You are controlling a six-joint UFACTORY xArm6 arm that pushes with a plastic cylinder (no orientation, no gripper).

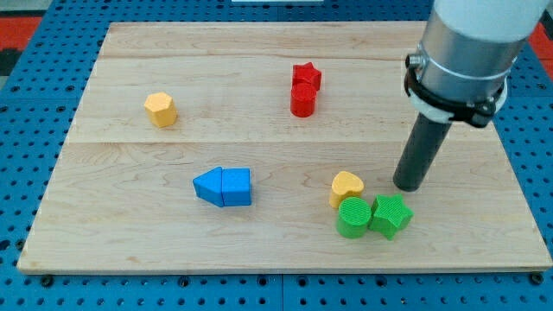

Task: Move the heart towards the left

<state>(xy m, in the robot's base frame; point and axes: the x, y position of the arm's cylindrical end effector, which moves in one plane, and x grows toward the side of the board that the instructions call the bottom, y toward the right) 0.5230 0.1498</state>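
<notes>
The yellow heart (346,187) lies on the wooden board (130,233) at the view's lower right. It touches a green round block (352,217) below it. A green star (390,214) sits right of that round block. My tip (408,186) rests on the board to the right of the heart, a short gap away, and just above the green star.
Two blue blocks (224,187) lie joined near the middle bottom. A red star (307,76) sits against a red cylinder (302,100) at the upper middle. A yellow hexagonal block (161,109) is at the upper left.
</notes>
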